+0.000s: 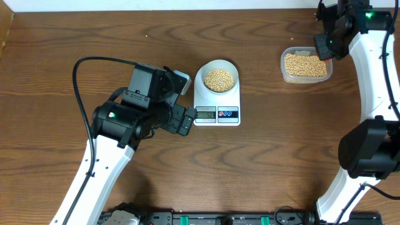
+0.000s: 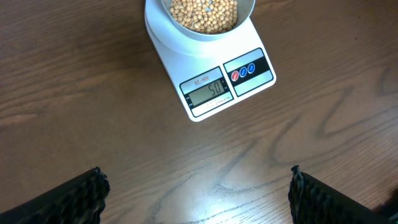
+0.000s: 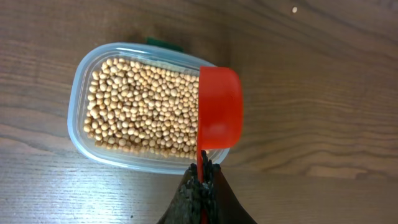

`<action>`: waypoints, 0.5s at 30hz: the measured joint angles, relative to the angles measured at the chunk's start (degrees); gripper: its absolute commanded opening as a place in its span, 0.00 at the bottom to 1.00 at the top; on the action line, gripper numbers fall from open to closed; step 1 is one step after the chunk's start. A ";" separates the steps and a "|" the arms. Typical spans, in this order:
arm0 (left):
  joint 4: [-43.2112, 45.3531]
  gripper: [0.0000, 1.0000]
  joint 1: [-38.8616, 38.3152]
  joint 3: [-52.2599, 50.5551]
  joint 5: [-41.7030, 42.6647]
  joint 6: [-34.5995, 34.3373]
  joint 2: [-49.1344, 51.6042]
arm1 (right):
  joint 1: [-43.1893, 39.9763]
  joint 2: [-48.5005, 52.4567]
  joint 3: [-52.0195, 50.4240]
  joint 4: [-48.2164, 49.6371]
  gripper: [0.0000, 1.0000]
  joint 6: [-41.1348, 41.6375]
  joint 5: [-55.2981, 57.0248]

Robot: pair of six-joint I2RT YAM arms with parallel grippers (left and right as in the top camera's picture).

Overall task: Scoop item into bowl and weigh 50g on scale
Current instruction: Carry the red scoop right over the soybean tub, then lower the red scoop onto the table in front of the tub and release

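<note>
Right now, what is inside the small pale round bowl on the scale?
Small tan-yellow beans, lying in the pale bluish-white bowl on the white rectangular scale. They hide the bowl's floor.

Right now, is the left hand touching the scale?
Apart. Left wrist view: the open left hand sits low in frame, with table showing between it and the scale.

The tabletop (image 1: 94, 37) is dark brown with wavy wood grain. The scale (image 2: 177, 65) is white, its display (image 2: 208, 91) grey, its buttons (image 2: 236, 75) red and blue. Tan-yellow beans (image 3: 137, 106) fill a clear tub (image 3: 78, 106) and a pale bluish-white bowl (image 1: 201, 78). The scoop (image 3: 219, 106) is bright red.
</note>
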 measured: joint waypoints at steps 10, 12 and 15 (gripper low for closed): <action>0.00 0.95 0.00 0.00 0.02 -0.02 0.00 | -2.34 -1.57 0.00 -5.46 0.01 -1.92 -22.93; 0.00 0.95 0.00 0.00 0.02 -0.02 0.00 | -4.00 -3.08 0.00 -9.49 0.01 -4.72 -29.62; -0.02 0.95 0.00 0.00 0.00 0.00 0.00 | -6.16 -5.25 0.09 -17.77 0.01 -9.25 -35.41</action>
